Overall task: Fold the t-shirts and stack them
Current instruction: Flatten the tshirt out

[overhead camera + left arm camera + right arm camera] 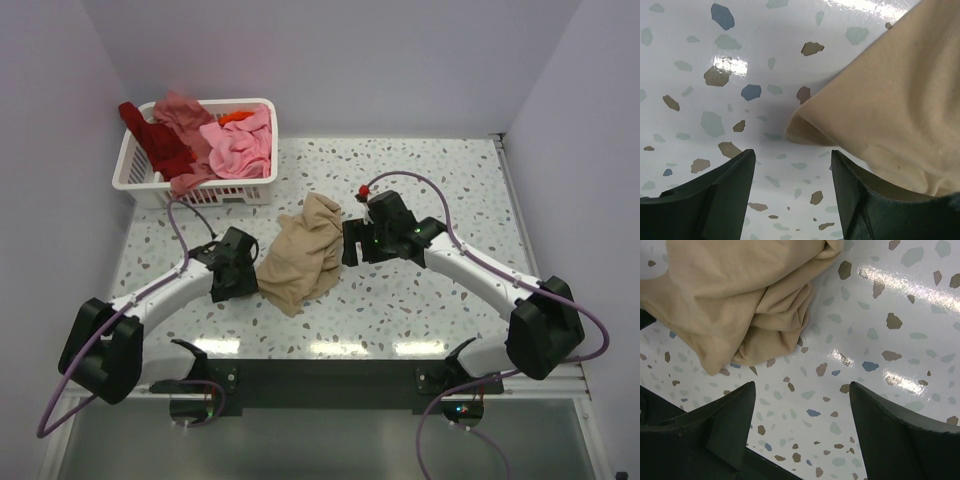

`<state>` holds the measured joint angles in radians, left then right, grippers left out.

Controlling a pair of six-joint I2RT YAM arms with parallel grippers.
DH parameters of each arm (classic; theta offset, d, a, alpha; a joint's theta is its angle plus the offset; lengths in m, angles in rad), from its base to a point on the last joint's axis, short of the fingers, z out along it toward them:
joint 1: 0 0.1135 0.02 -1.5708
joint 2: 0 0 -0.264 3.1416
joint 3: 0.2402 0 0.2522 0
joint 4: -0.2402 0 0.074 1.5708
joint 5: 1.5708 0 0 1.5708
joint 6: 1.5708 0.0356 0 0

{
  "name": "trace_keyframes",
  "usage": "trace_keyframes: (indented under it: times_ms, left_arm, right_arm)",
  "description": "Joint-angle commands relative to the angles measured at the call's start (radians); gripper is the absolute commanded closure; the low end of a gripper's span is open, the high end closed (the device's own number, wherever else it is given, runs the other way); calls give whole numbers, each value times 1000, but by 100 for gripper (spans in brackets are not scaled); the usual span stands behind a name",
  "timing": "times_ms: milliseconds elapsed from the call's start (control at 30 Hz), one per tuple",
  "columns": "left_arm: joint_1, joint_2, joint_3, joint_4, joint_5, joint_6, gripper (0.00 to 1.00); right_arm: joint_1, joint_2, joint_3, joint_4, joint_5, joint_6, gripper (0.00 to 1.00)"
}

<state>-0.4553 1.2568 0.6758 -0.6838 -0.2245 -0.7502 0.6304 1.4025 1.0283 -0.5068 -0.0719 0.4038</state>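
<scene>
A tan t-shirt (305, 250) lies crumpled on the speckled table between my two arms. My left gripper (250, 278) sits at its left edge. In the left wrist view that gripper (792, 160) is open over bare table, and the tan cloth (890, 100) lies beyond its right finger (865, 200). My right gripper (348, 243) stands at the shirt's right side. The right wrist view shows it (801, 387) open, with only table between the fingers and the tan t-shirt (740, 300) just ahead to the left. More t-shirts fill the basket: pink (243, 145), salmon (185, 115), dark red (160, 140), orange (235, 117).
A white slatted basket (230, 190) stands at the table's back left corner. Grey walls close in the table at the back and on both sides. Purple cables loop from each arm over the table.
</scene>
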Motion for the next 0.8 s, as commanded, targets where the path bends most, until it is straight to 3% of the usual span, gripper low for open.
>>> trace_keyframes:
  times_ms: [0, 167, 367, 567, 667, 767]
  left_arm:
    - [1, 7, -16, 95, -30, -29, 34]
    - [1, 52, -19, 147, -44, -18, 35]
    - [1, 102, -12, 185, -52, -14, 44]
    - [1, 128, -21, 211, -53, -3, 74]
    - [1, 130, -15, 196, -58, 0, 100]
    - [3, 107, 31, 155, -76, 2, 100]
  right_arm:
    - [5, 7, 35, 24, -9, 6, 21]
    - [5, 13, 41, 21, -6, 1, 21]
    - [6, 18, 52, 11, 0, -5, 21]
    - [6, 24, 53, 5, 9, -11, 21]
    - [8, 33, 53, 8, 9, -14, 21]
    - [6, 49, 50, 16, 4, -17, 21]
